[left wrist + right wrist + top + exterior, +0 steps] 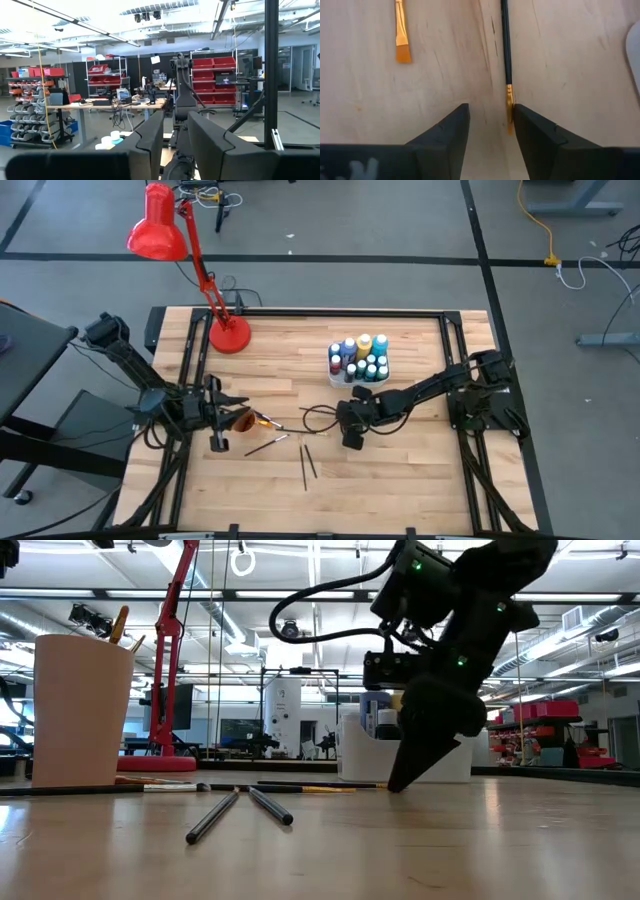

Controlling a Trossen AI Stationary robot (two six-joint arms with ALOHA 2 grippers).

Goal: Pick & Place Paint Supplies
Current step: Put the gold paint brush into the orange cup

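My right gripper [489, 130] is open and points down at the table, in front of the white tray of small paint bottles [360, 358]. Its fingers stand on either side of the bristle end of a thin dark-handled paintbrush [506, 45] that lies flat on the wood. A second brush with flat orange bristles [402, 45] lies beside it. More brushes [306, 464] lie loose toward the near edge. My left gripper [216, 418] is open, held level just left of the upright orange cup [240, 421], which has brushes [120, 622] sticking out of it. My right gripper comes from above, pointing down, with its fingers along the brush. The brush's gold ferrule and bristle tip [509, 107] lie close against the inner side of one finger [530, 130]. I cannot tell whether that finger touches the brush.
A red desk lamp [160, 225] stands on its base [229, 336] at the far left of the table. A black frame rail [330, 312] runs along the far and side edges. Two brushes [240, 808] lie in a narrow V near the front. Bare wood [400, 470] lies near right.
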